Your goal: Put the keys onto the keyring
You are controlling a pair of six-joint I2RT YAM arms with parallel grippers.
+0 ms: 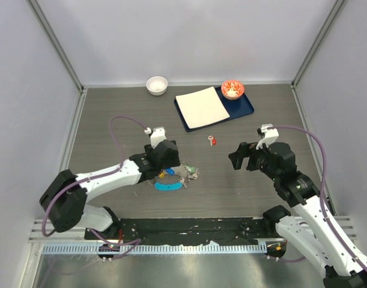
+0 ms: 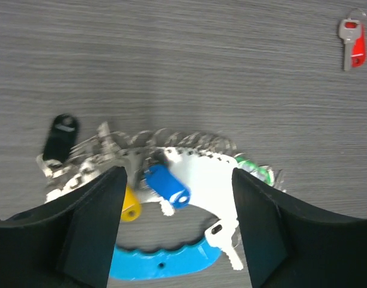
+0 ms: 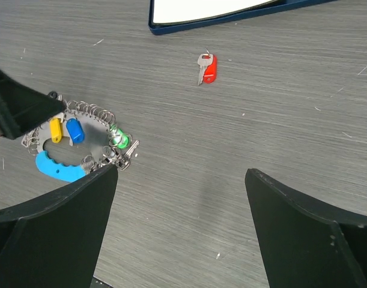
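Note:
The keyring (image 1: 170,185) lies on the table near its front, a flat grey plate edged with small wire rings, with a light blue crescent (image 2: 165,261) handle. Yellow (image 2: 130,206), blue (image 2: 167,186), green (image 2: 255,168) and black (image 2: 60,135) keys lie at it. A red key (image 1: 212,140) lies alone toward the middle; it also shows in the right wrist view (image 3: 207,68) and the left wrist view (image 2: 352,43). My left gripper (image 2: 178,225) is open, low over the keyring, its fingers either side of the blue key. My right gripper (image 1: 238,157) is open and empty, right of the red key.
A dark blue tray (image 1: 246,111) at the back holds a white sheet (image 1: 200,107) and a red bowl (image 1: 232,89). A white bowl (image 1: 157,84) stands at the back left. Grey walls close in the left, right and back.

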